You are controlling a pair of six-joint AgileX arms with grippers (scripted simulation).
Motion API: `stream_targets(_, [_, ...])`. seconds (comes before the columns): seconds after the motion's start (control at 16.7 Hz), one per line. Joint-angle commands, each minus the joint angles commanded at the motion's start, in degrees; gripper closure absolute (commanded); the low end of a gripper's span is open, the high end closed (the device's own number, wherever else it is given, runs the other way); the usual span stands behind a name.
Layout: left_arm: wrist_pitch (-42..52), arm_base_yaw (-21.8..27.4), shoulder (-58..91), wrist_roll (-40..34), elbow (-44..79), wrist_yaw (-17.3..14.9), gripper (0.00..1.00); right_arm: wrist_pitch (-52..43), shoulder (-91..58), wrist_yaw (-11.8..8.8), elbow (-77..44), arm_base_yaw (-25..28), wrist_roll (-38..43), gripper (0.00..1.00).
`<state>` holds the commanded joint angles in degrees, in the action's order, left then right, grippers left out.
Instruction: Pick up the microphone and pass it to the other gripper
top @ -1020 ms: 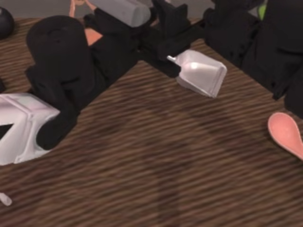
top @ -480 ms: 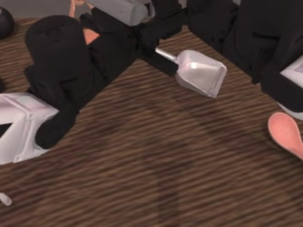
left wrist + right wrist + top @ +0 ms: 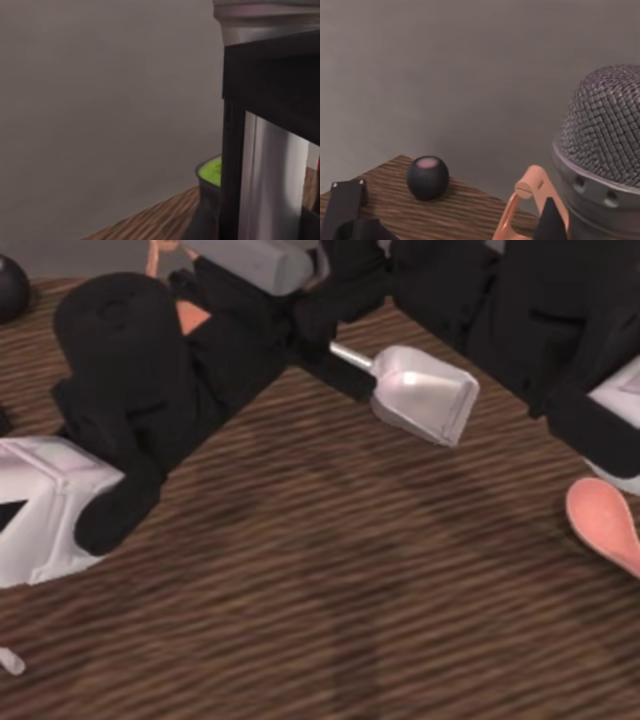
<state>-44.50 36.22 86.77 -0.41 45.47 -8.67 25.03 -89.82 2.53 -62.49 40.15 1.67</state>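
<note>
Microphone (image 3: 605, 150) mesh head near far table edge | scoop (image 3: 425, 393) adjacent

Top view: from above, looking down, close over the table (image 3: 300, 590). Left wrist view: level, facing a grey wall, tight against an arm. Right wrist view: level, close beside the microphone (image 3: 605, 150); shares the black ball (image 3: 427, 177) with top view.

Both arms are bulky matte black: the left arm (image 3: 130, 390) and right arm (image 3: 560, 320) carry white-grey casing
</note>
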Motion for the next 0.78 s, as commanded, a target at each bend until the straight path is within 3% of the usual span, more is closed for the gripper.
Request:
stream_targets(0.24, [0.0,0.0,0.0,0.0,0.0,0.0,1.0,0.0,0.0,0.0,0.0,0.0,0.0,0.98])
stream_targets(0.78, [0.0,0.0,0.0,0.0,0.0,0.0,1.0,0.0,0.0,0.0,0.0,0.0,0.0,1.0])
